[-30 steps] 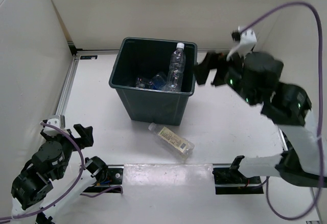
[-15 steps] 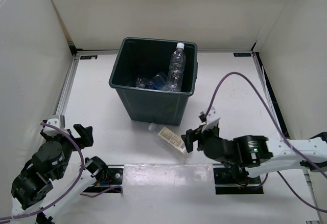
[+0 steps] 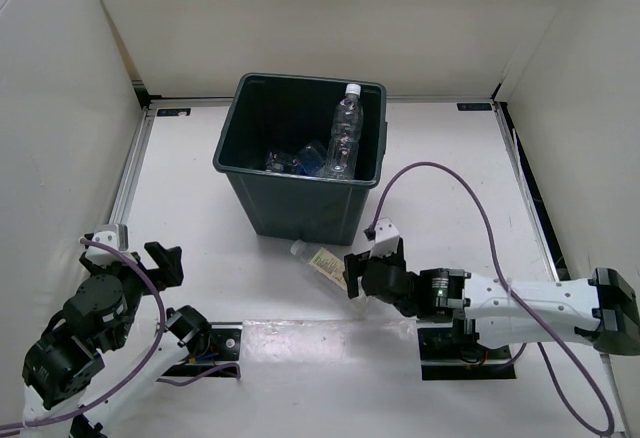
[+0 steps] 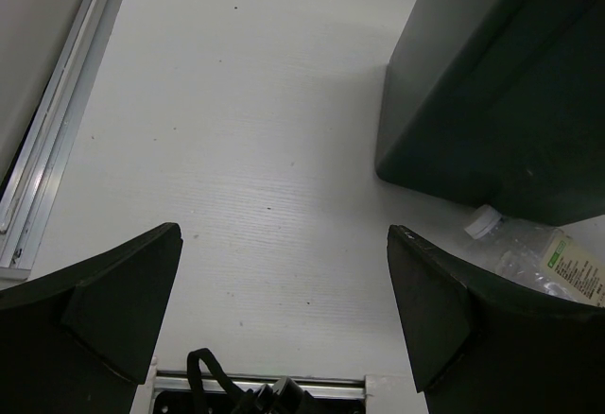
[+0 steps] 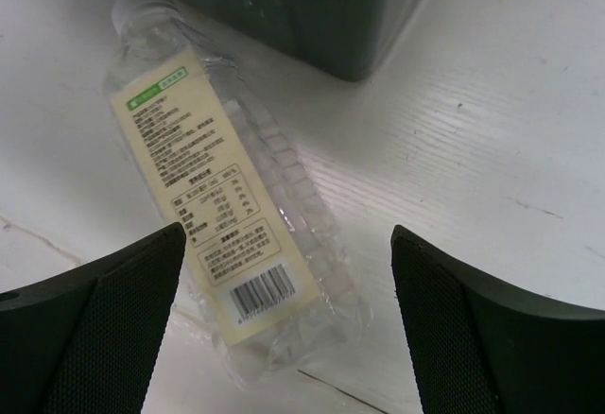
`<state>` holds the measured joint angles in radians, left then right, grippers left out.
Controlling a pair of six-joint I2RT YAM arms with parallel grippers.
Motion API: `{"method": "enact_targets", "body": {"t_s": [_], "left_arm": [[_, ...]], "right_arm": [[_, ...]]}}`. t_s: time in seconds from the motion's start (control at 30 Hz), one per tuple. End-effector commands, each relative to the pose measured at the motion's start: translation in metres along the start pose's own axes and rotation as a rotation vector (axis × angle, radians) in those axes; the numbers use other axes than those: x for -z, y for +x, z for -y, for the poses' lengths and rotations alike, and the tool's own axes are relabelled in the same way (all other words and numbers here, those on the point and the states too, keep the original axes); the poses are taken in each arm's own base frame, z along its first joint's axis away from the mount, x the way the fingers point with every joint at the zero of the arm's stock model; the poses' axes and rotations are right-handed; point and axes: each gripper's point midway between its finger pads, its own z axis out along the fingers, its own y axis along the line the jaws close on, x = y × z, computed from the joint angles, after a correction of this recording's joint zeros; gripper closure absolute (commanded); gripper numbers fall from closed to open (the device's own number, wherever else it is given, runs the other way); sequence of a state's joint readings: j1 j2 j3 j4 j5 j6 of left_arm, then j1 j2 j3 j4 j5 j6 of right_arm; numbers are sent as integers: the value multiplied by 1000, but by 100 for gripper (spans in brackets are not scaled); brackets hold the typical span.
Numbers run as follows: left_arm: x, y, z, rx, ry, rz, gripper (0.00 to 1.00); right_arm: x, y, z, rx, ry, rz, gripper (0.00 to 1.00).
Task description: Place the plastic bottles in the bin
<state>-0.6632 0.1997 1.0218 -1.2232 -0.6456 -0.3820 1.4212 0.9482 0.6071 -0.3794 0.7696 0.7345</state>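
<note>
The dark grey-green bin (image 3: 296, 173) stands at the back middle of the table. A clear bottle with a white cap (image 3: 346, 126) leans upright inside it, with more bottles (image 3: 298, 159) at its bottom. One clear bottle with a cream label (image 3: 322, 258) lies on the table in front of the bin. My right gripper (image 3: 356, 275) is open and low over this bottle's base end. In the right wrist view the bottle (image 5: 213, 197) lies between the open fingers (image 5: 285, 236), untouched. My left gripper (image 3: 161, 261) is open and empty at the near left.
White walls enclose the table on the left, back and right. In the left wrist view my open gripper (image 4: 284, 234) faces bare table, with the bin's wall (image 4: 492, 102) and the lying bottle's cap (image 4: 484, 222) at the right. A purple cable (image 3: 470, 193) loops above the right arm.
My right arm has swung down from beside the bin's right rim to the table and now sits over the lying bottle. The left arm and the bottles have not moved.
</note>
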Motion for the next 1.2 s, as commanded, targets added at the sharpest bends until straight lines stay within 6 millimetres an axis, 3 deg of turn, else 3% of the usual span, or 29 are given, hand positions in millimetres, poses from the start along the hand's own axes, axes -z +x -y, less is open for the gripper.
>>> {"method": "enact_targets", "body": {"t_s": [0.0, 0.33, 0.43, 0.47, 0.5, 0.53, 0.6, 0.63, 0.8, 0.83, 0.87, 0.93, 0.97, 1.03, 1.07, 1.17], "left_arm": [[-2, -1, 1, -7, -11, -8, 0], [-3, -1, 2, -9, -9, -12, 0], [-3, -1, 2, -8, -8, -11, 0], [-3, -1, 2, -10, -9, -13, 0], [-2, -2, 2, -8, -7, -8, 0], [-2, -2, 1, -7, -9, -9, 0], [-3, -1, 2, -8, -6, -10, 0], [-2, -1, 1, -6, -10, -10, 0], [-2, -2, 1, -5, -8, -7, 0], [-2, -2, 1, -7, -5, -5, 0], [-2, -1, 2, -6, -3, -9, 0], [-2, -2, 1, -4, -6, -5, 0], [-2, -2, 1, 0, -7, -1, 0], [-1, -2, 1, -1, -3, -2, 0], [0, -2, 0, 2, -3, 2, 0], [0, -1, 0, 3, -6, 0, 0]], "right_arm": [[-11, -5, -22, -122, -96, -13, 10], [-36, 31, -41, -55, -86, -137, 10], [-46, 48, -43, -50, -29, -203, 10], [-48, 59, -36, -22, 16, -239, 10], [-49, 67, -35, 3, 41, -250, 10], [-48, 61, -44, -23, 47, -233, 10], [-47, 79, -36, 49, 116, -271, 10], [-47, 74, -44, 12, 126, -254, 11], [-41, 112, -44, 108, 235, -346, 18], [-38, 115, -40, 136, 266, -350, 20], [-35, 120, -55, 125, 257, -347, 23], [-29, 129, -42, 221, 332, -353, 28], [-29, 122, -57, 161, 334, -323, 34], [-8, 130, -43, 247, 414, -319, 42], [-7, 118, -59, 189, 409, -257, 52], [29, 105, -42, 314, 490, -196, 63]]}}
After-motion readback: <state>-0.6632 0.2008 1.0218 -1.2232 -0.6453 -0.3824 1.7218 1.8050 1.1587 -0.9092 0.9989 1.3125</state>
